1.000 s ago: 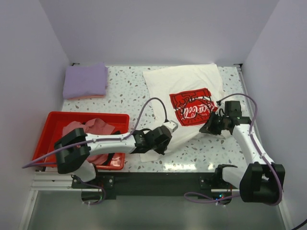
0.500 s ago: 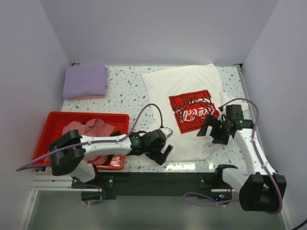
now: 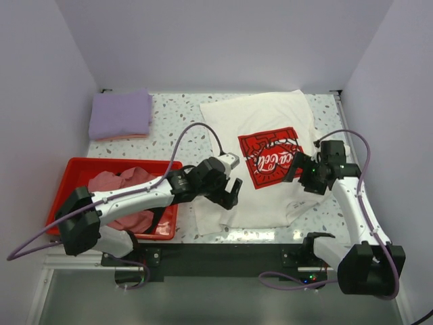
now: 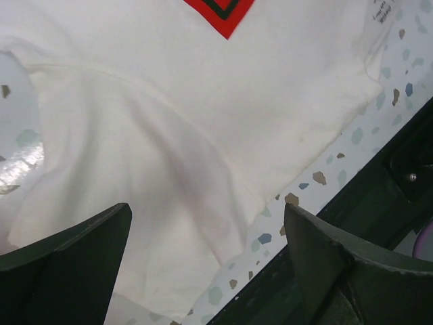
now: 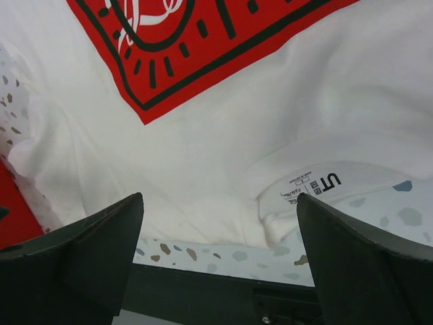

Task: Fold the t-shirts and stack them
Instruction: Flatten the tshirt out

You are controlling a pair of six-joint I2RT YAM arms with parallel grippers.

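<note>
The cream-white t-shirt (image 3: 264, 125) lies spread flat, its near edge under both grippers, which hover above it with fingers wide apart and empty: the left gripper (image 3: 229, 194) over its left corner, the right gripper (image 3: 301, 177) over its right side.

One t-shirt spread out, one folded, one crumpled

The cream-white t-shirt (image 3: 270, 122) lies open and mostly flat on the right half of the table (image 3: 176, 128). Its red print (image 3: 270, 156) faces up and sits at a slant, its near-left part is wrinkled, and a white label (image 5: 311, 186) shows by its near edge. The lavender t-shirt (image 3: 122, 114) rests folded in a neat square at the far left corner. The pink t-shirt (image 3: 122, 183) sits bunched in the red tray (image 3: 125, 162).
</note>
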